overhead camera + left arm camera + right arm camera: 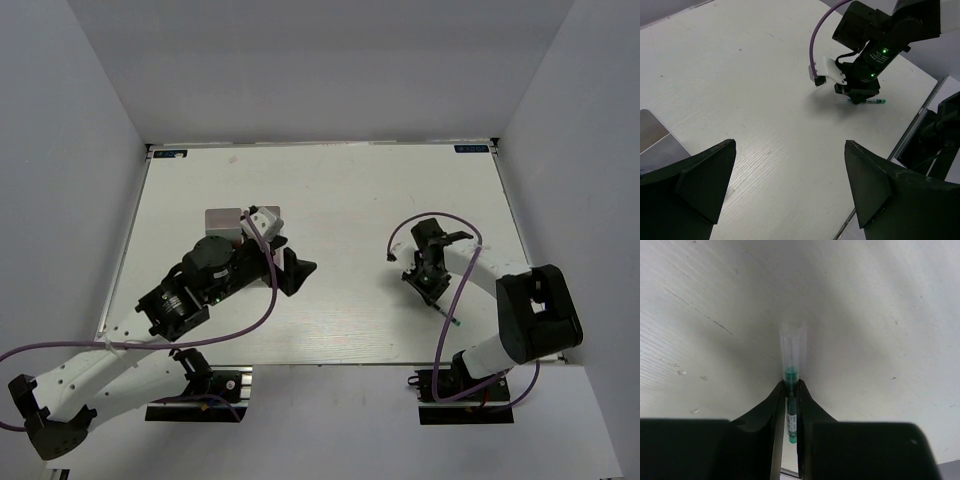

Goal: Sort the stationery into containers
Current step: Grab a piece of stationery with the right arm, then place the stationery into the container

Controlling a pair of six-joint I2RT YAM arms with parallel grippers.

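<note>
My right gripper is shut on a thin white pen with green ends, low over the table near its front right edge. In the right wrist view the fingertips pinch the pen just behind its clear cap. The left wrist view shows the same pen sticking out under the right gripper. My left gripper is open and empty, and its fingers are wide apart over bare table. A pale tray lies partly hidden under the left arm. Its corner shows in the left wrist view. No other stationery shows.
Grey walls close in the table on three sides. The table's front edge runs just beyond the pen. The right arm's purple cable loops above its wrist.
</note>
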